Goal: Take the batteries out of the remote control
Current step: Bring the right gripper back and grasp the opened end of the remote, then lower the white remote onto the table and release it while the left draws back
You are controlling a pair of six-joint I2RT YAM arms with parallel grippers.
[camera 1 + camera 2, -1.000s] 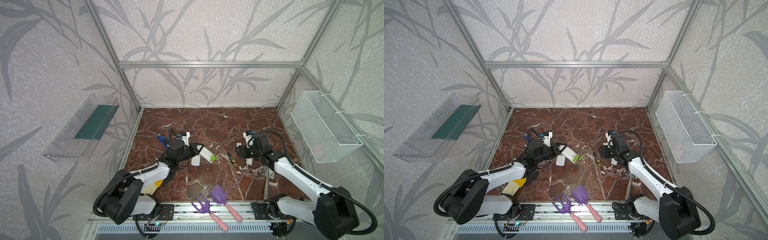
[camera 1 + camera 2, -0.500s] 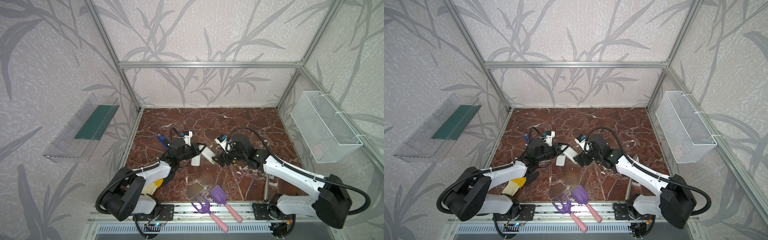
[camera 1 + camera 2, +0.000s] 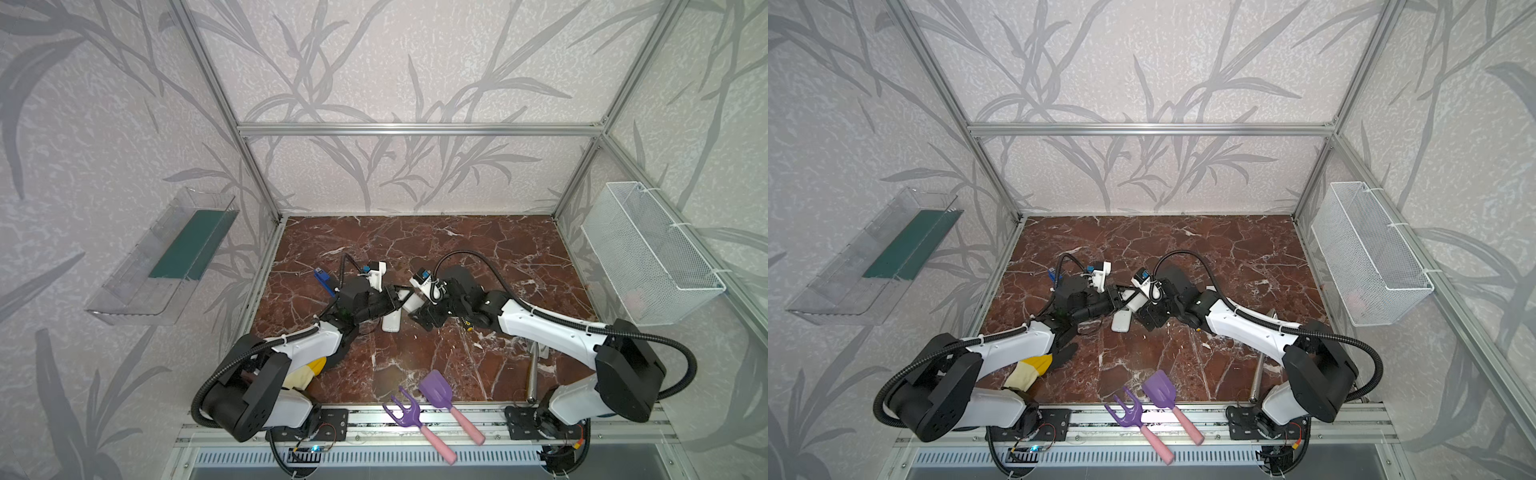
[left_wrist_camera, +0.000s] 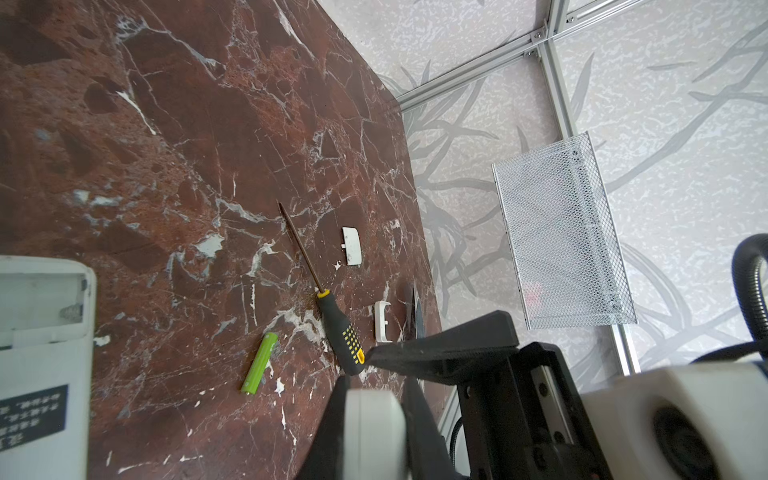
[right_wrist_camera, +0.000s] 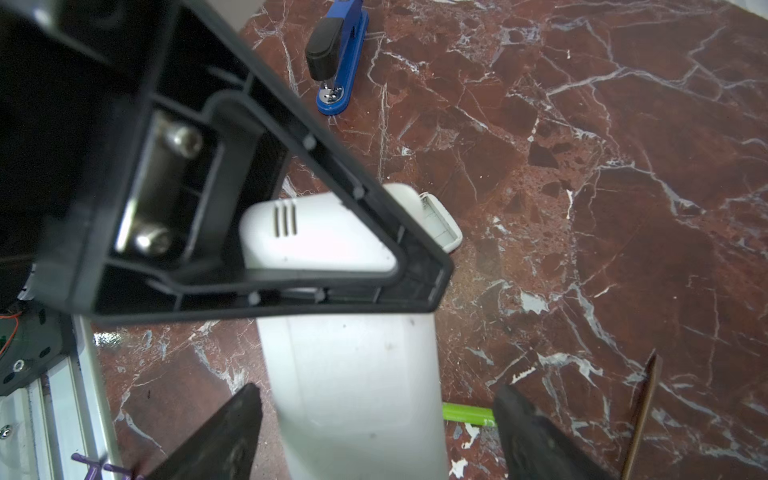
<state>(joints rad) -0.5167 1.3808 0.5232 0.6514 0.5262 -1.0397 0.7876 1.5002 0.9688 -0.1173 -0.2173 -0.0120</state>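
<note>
My left gripper (image 4: 374,399) is shut on one end of a white remote control (image 5: 353,374), held above the table. The right gripper (image 5: 376,415) is open around the remote's other end, with a gap on each side of the body. In both top views the two grippers meet mid-table, left (image 3: 395,298) and right (image 3: 417,311). A second white remote (image 3: 391,322) lies on the table below them, its battery bay open (image 4: 41,299). One lime-green battery (image 4: 259,363) lies loose on the marble, also seen as a green strip (image 5: 467,414) beside the right finger.
A yellow-and-black screwdriver (image 4: 340,332) and two white battery covers (image 4: 352,245) (image 4: 382,328) lie near the battery. A blue stapler (image 5: 338,62) sits behind the left arm. Purple toy fork (image 3: 409,411) and shovel (image 3: 436,388) are at the front edge. A wire basket (image 3: 648,266) hangs on the right wall.
The right arm swung left from the right side of the table to the held remote, and its jaws opened wide around it. The left gripper kept its hold and stayed in place.
</note>
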